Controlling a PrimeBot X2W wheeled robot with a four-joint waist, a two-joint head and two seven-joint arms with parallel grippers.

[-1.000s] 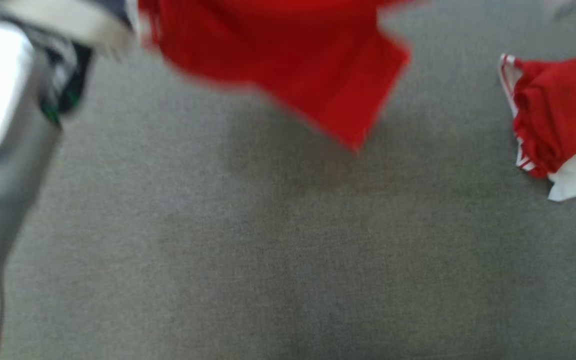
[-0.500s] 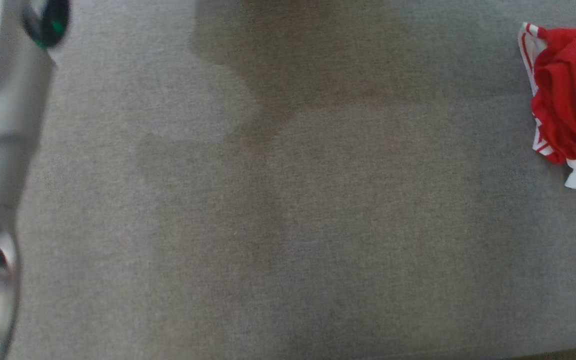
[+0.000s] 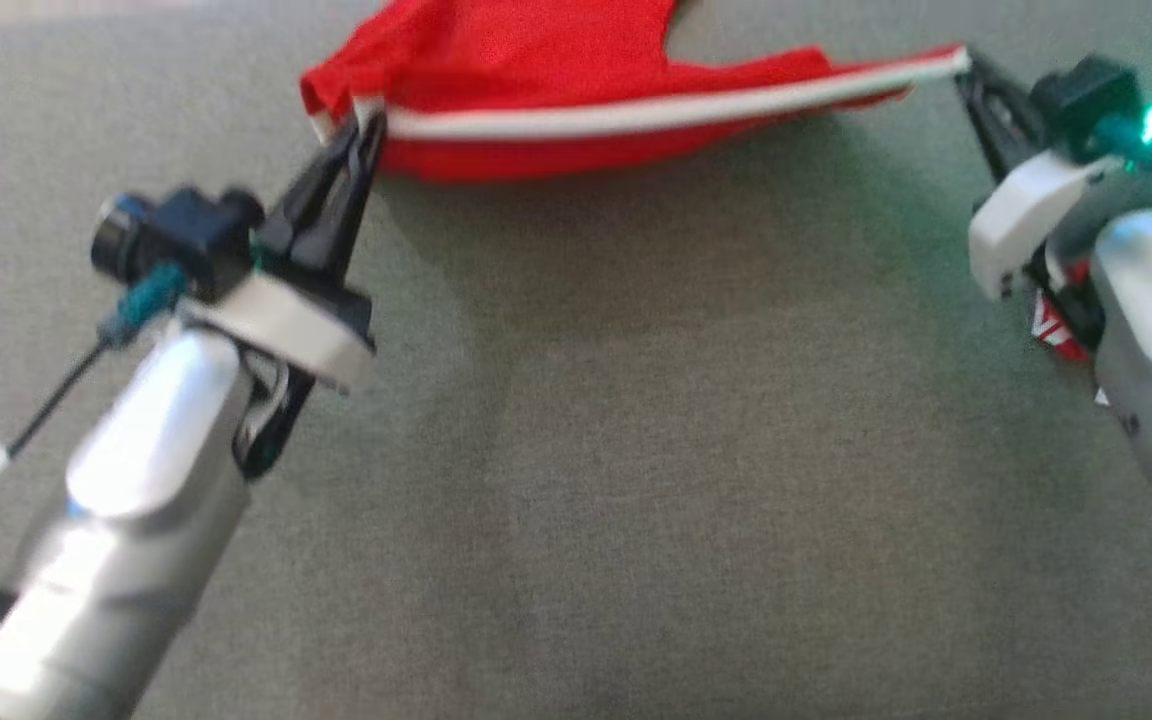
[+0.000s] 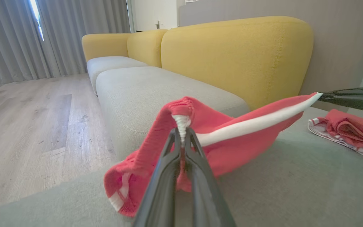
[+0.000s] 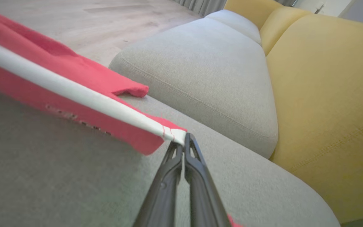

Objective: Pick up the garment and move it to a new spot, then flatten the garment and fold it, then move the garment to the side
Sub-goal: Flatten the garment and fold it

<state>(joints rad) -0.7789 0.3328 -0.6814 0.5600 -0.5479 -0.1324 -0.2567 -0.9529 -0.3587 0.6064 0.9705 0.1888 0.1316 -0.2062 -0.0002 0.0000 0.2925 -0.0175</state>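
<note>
A red garment (image 3: 546, 70) with a white stripe hangs stretched between my two grippers above the grey cushion (image 3: 636, 450). My left gripper (image 3: 366, 125) is shut on its gathered left end, seen close up in the left wrist view as garment (image 4: 232, 132) pinched by the left gripper (image 4: 181, 130). My right gripper (image 3: 964, 68) is shut on the white-striped right corner; the right wrist view has the garment (image 5: 58, 91) running left from the right gripper (image 5: 183, 142). The cloth sags a little in the middle, just above the cushion.
A second red and white garment (image 4: 351, 132) lies bunched on the cushion at the right, behind my right arm. Yellow sofa backs (image 4: 232, 56) and pale seat cushions (image 5: 206, 72) stand beyond. Wooden floor (image 4: 27, 119) lies off the cushion's far edge.
The head camera has swung, so the whole view has shifted. Both grippers and the garment stretched between them now show, where half a second ago I saw bare cushion and the other garment.
</note>
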